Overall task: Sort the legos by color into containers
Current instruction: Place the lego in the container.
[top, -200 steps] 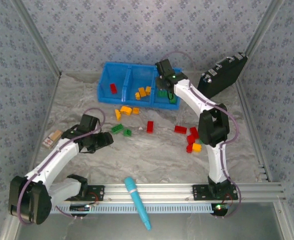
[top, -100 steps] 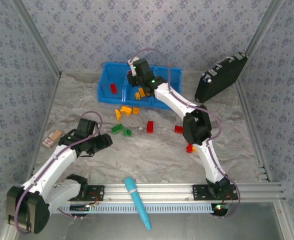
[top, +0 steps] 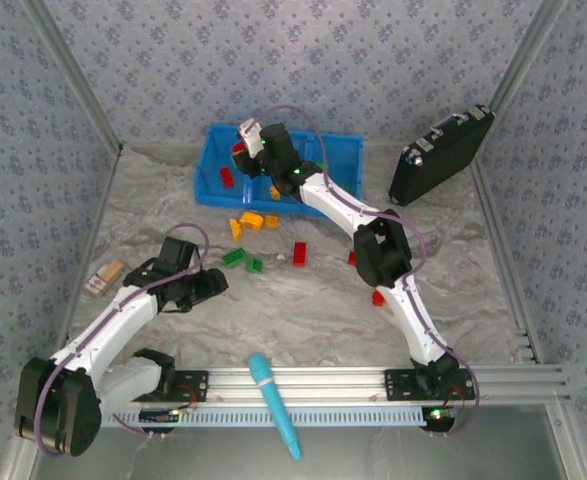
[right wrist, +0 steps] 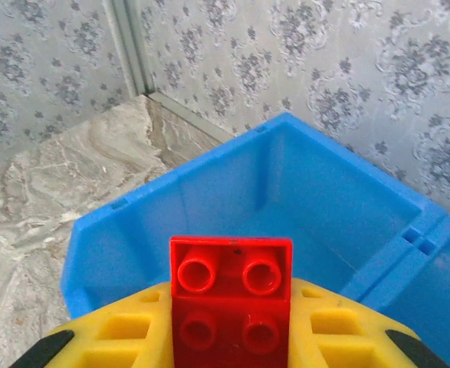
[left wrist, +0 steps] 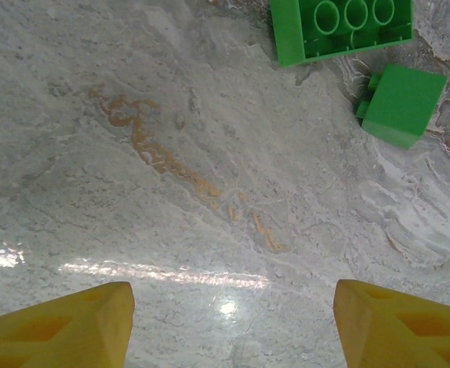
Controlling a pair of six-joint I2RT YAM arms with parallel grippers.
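**Step in hand.** The left gripper [left wrist: 232,322] hangs low over the marbled table [left wrist: 133,153], jaws spread with nothing between them. Two green bricks [left wrist: 339,27] lie just beyond its fingertips. Judgement: it is set for a green pick. The next move calls for a short advance and descent to straddle one brick without nudging its neighbour.

At the far side, the right gripper [right wrist: 231,333] pinches a held red brick [right wrist: 231,276] above the left compartment [right wrist: 209,207] of the blue bin [top: 208,150]. Judgement: this is the delivery step, close to release. Next, the jaws should part squarely over this compartment.

**Count, near to far.**
- One cyan pen-like tool [top: 273,405].
- Loose on the table: two green bricks, three loose red bricks [top: 299,253] (one partly behind the right arm), and three orange-yellow bricks [top: 251,218].
- In the bin: one binned red brick [top: 227,177] in the left compartment and at least one binned orange-yellow brick [top: 278,190] in the middle. The right compartment is partly hidden behind the arm, so its contents cannot be counted.
- One black case [top: 441,152].
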